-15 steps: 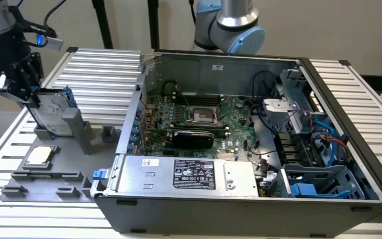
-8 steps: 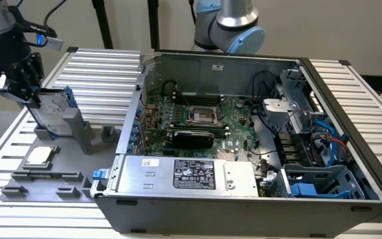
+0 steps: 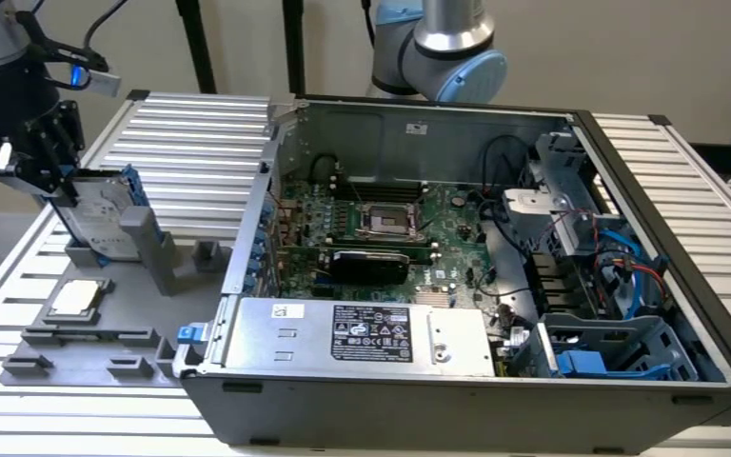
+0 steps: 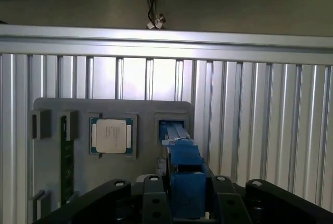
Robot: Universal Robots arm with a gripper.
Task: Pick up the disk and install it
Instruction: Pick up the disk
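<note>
A ribbed aluminium surface (image 3: 187, 133) of parallel silver slats carries everything, in front of a plain beige wall (image 3: 683, 57). A silver and pale blue robot arm (image 3: 448, 48) stands behind an open dark grey metal computer case (image 3: 467, 405), which takes up the middle and the exterior view's right. Inside the case lie a green motherboard (image 3: 385, 214), a large grey power-supply box with a black label (image 3: 365, 333) along the near wall, and a blue plastic drive cage (image 3: 620, 352) in the near corner at the exterior view's right. Bare slats run beside the case on both sides.

On the exterior view's left sits a matt grey moulded fixture tray (image 3: 87, 347) with raised posts and recesses. A small square silver CPU chip (image 3: 73, 298) lies flat in one recess. The black end effector (image 3: 64, 190) hangs over the tray's far end. Its fingers (image 4: 153, 199) are clamped on either side of the disk (image 3: 96, 214), a flat silver-grey hard drive framed in bright blue plastic. The disk stands upright on edge at the tray's slot. Whether its lower edge is seated there cannot be told.
</note>
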